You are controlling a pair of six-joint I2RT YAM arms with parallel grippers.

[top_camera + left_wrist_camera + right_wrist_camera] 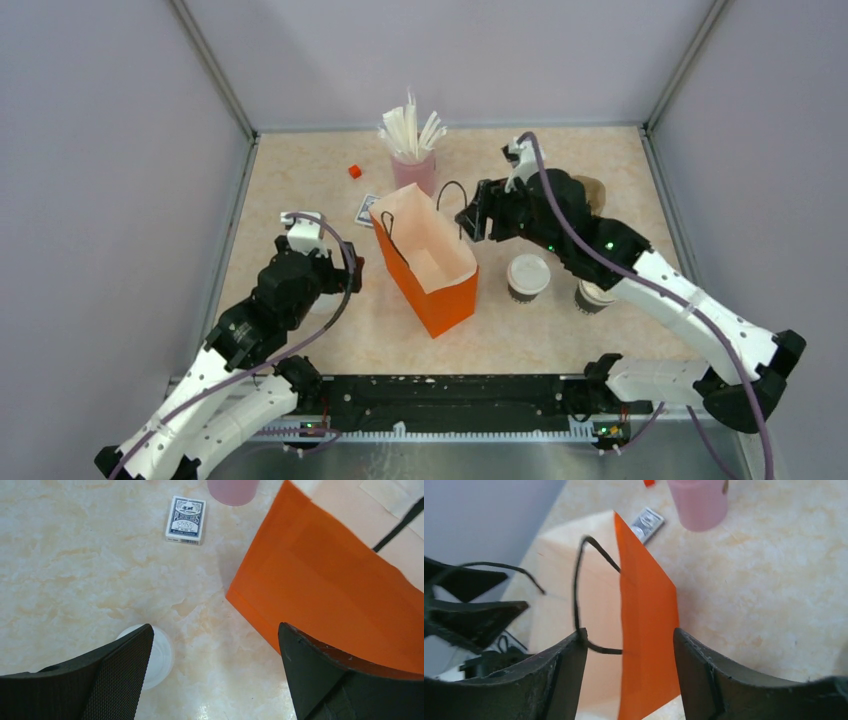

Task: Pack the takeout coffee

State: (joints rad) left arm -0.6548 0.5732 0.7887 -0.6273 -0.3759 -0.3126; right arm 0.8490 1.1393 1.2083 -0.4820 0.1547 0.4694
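Currently right pincer [626, 640] spread astride rim of tall orange paper bag [649, 605], black cord handle [576, 595] touching 1 finger; withdrawal may snag, toppling bag. White-lidded dark brown takeout coffee [528, 277] stands on surface near bag. Left pincer [215, 627] spread.

The counter [300, 190] is cream marbled with tan veins, between pale lilac-grey walls. The paper bag [440, 290] is bright orange outside and pale peach inside, with thin black handles [576, 595]. Far of it stands a translucent pink cup [415, 172] holding white sticks [410, 130], with a small red-orange cube [354, 171] to its left. The card box [185, 519] is navy blue and white with an ornate print. The takeout coffee [528, 277] is dark brown under a white lid; the cup to its right [592, 296] is dark with a cream top. The loose lid [157, 655] is milky white. The left fingers [120, 675] are black with a fine mesh pattern; the right fingers [719, 680] are black, scuffed grey.
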